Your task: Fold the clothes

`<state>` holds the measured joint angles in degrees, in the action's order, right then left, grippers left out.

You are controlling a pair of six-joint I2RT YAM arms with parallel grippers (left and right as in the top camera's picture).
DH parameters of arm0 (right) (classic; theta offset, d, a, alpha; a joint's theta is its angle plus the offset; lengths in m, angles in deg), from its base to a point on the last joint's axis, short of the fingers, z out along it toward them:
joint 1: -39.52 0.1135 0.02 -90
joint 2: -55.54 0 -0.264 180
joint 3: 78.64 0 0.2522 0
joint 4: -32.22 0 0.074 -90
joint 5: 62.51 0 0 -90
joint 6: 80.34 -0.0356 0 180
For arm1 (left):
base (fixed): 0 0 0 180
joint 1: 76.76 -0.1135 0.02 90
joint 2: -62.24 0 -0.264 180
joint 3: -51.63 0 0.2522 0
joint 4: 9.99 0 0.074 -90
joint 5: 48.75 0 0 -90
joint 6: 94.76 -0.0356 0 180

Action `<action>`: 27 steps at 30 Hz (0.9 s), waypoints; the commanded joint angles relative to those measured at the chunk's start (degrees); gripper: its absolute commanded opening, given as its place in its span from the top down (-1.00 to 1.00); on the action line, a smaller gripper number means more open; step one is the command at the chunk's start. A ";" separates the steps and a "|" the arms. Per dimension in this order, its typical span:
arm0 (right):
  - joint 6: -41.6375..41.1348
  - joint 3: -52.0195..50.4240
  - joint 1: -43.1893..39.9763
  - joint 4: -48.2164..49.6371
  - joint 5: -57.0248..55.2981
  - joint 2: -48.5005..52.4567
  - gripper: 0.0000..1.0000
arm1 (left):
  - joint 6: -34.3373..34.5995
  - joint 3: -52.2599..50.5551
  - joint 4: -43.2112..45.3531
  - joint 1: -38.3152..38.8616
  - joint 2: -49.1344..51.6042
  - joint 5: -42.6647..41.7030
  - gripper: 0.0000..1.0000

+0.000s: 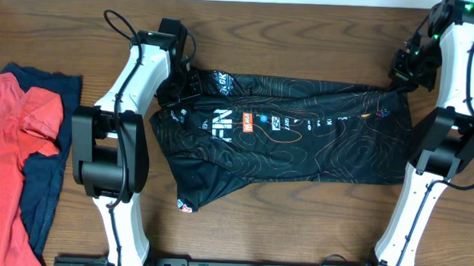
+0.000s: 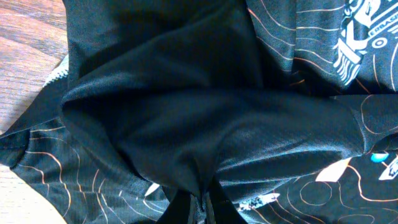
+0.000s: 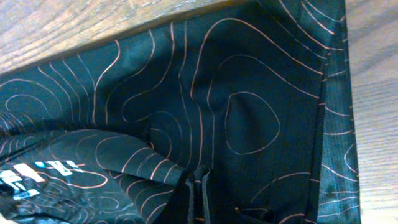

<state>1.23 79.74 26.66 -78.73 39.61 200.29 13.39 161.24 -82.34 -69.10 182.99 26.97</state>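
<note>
The black jersey [image 1: 301, 144] with wavy contour lines and white and orange logos lies spread across the table's middle, partly folded. My left gripper [image 1: 178, 73] is at its far left corner, shut on a pinch of its fabric [image 2: 202, 186]. My right gripper [image 1: 404, 72] is at its far right corner, shut on a fold of its fabric [image 3: 200, 180]. A red top [image 1: 8, 155] lies over a navy top [image 1: 46, 181] at the table's left edge.
The wooden table [image 1: 297, 224] shows in front of and behind the jersey. Both arm bases stand at the near edge, left [image 1: 107, 167] and right [image 1: 428, 165].
</note>
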 commanded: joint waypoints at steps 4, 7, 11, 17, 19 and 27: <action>2.49 0.02 1.20 0.24 -4.20 -0.17 0.97 | -0.11 0.37 0.72 -0.20 -0.24 -0.28 0.88; 2.47 0.02 1.33 0.39 -4.15 -1.16 0.97 | -0.11 0.37 0.98 -0.20 -0.24 -0.28 0.88; 2.49 0.02 1.66 1.25 -4.20 -4.37 0.97 | -0.11 0.37 0.87 -0.20 -0.24 -0.28 0.88; 2.73 -0.17 1.70 -0.17 -4.11 -11.02 0.97 | -0.11 0.37 0.90 -0.20 -0.24 -0.28 0.88; 1.81 -1.27 1.92 -0.15 -3.06 -12.50 0.98 | -0.11 0.37 0.87 -0.20 -0.24 -0.28 0.88; 0.72 -16.09 5.29 1.03 -3.26 -14.32 0.98 | -0.11 0.37 0.81 -0.20 -0.24 -0.33 0.88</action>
<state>2.63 69.71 30.20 -78.49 37.10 184.46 13.39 161.24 -81.35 -69.10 182.99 26.58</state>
